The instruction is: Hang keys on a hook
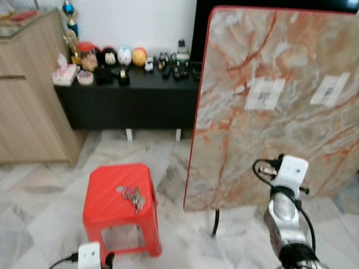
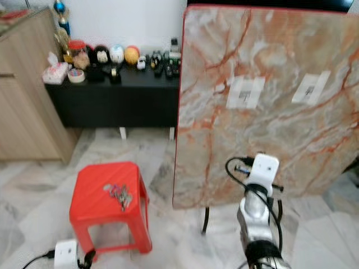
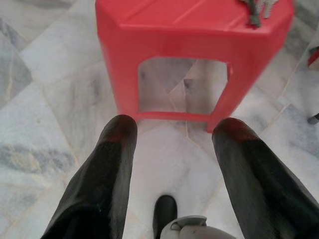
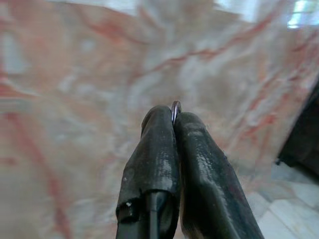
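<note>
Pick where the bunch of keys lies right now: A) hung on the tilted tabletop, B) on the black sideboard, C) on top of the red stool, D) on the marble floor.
C: the keys rest on the flat top of the red stool, in front of the open left pincer.

Left gripper [image 3: 172, 134] low, fingers [image 3: 112, 164] spread; right gripper [image 4: 174, 117] raised, fingers pressed together.

Glossy red plastic stool [image 1: 119, 204]; polished marble floor [image 1: 33, 202]; metal keys [image 1: 132, 196].
</note>
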`<state>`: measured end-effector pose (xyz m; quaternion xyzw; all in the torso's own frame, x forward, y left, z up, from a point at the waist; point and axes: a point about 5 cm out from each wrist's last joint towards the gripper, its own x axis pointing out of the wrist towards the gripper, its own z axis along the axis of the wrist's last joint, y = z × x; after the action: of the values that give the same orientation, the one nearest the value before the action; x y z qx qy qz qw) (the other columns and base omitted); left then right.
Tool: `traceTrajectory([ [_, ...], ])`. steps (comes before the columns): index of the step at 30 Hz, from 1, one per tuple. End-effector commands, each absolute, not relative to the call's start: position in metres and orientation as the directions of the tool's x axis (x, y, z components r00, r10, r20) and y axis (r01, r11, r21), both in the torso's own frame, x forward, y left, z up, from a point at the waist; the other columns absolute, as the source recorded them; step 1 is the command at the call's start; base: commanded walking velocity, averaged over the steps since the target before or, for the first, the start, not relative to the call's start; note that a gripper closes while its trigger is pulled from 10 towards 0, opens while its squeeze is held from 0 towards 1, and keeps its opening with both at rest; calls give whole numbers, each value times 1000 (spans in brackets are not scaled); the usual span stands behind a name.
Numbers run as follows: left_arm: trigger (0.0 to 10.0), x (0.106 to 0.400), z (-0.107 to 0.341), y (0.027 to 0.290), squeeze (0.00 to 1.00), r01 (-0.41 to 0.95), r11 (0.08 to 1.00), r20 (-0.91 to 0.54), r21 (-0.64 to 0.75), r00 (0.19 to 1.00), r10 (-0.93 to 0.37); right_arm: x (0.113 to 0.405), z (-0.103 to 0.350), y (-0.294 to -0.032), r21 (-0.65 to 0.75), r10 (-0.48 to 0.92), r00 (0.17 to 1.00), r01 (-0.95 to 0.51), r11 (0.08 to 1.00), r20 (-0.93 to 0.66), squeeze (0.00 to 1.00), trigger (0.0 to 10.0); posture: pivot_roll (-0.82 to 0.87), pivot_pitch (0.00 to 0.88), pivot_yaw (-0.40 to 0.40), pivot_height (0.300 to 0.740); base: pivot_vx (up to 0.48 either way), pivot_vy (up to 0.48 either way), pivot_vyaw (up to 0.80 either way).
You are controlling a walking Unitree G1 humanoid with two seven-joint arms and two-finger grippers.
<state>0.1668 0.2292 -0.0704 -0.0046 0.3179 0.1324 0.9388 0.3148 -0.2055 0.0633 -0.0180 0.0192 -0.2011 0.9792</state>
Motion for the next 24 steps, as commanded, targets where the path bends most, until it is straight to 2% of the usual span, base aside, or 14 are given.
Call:
traceTrajectory([
  [1,10000,162,-74,228,0,-256,964,-621,71,745,243,319,66,-203,-39,-381,924,380,924,-31,0,10000,60,0,-99,728,259,0,0],
  [11,10000,162,-74,227,0,-257,964,-620,67,747,243,322,67,-197,-13,-336,941,336,942,-35,0,10000,62,0,-101,728,269,0,0],
  [24,10000,162,-73,228,0,-264,962,-612,70,750,251,320,68,-201,-8,-379,925,379,926,-23,0,10000,65,0,-99,728,0,0,0],
])
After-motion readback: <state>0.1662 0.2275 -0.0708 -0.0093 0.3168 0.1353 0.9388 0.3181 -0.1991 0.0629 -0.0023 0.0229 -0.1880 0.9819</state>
